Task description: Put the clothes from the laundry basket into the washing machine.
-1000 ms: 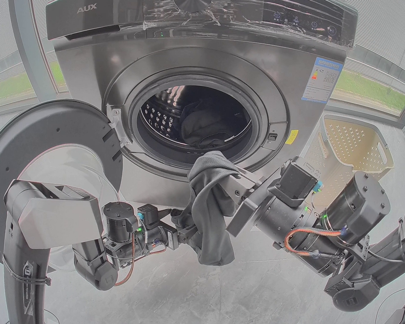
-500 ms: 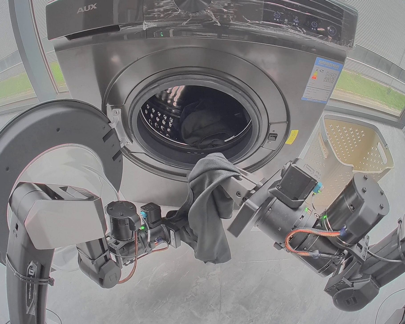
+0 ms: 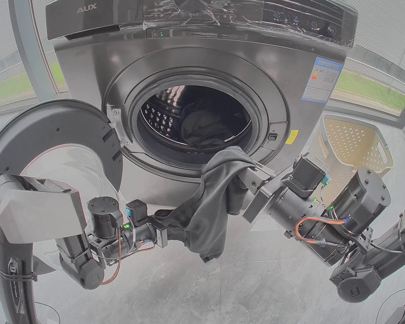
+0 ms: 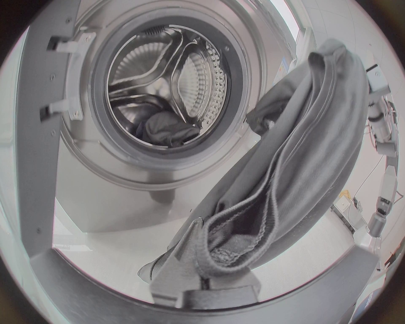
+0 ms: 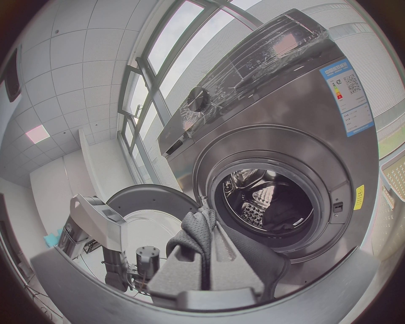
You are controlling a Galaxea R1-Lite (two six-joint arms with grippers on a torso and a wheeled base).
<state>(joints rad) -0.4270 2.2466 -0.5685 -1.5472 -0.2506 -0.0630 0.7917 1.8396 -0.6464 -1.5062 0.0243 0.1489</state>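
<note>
While a second ago the grey garment hung at centre frame, the right gripper has moved it right along the drum's lower rim and the left gripper has drawn left, stretching it. Both grippers' fingers pinch the cloth; the left wrist view shows its ribbed hem clamped. Dark clothes lie in the washing machine. The laundry basket stands at right on grey floor; the right wrist view shows ceiling tiles and windows.

Soft daylight comes from windows behind the washing machine. Glare streaks its film-wrapped top panel, and its drum is dim inside.
</note>
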